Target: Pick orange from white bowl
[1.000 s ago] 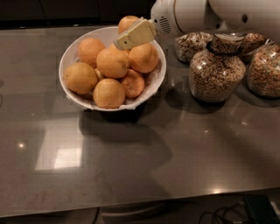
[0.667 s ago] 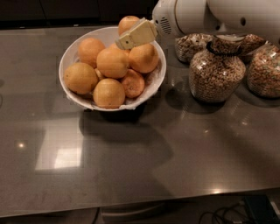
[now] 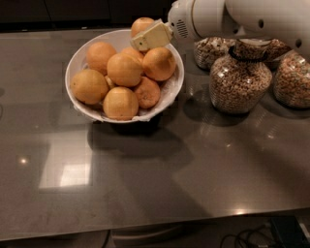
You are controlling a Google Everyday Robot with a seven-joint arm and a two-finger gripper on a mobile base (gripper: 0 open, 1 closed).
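Gripper (image 3: 151,37) hangs over far side of bowl (image 3: 83,110), beside rearmost orange (image 3: 140,23); its grip state cannot be told. Bowl stands toward far edge of table (image 3: 145,184).

This looks like a kitchen. A dark, glossy worktop (image 3: 160,184) carries a white bowl (image 3: 92,112) heaped with oranges (image 3: 125,69). Glass jars of cereal (image 3: 240,80) stand at upper right, with dark cabinet fronts (image 3: 72,9) along the top edge. The robot's jaws hang at upper centre, over the bowl's far rim.
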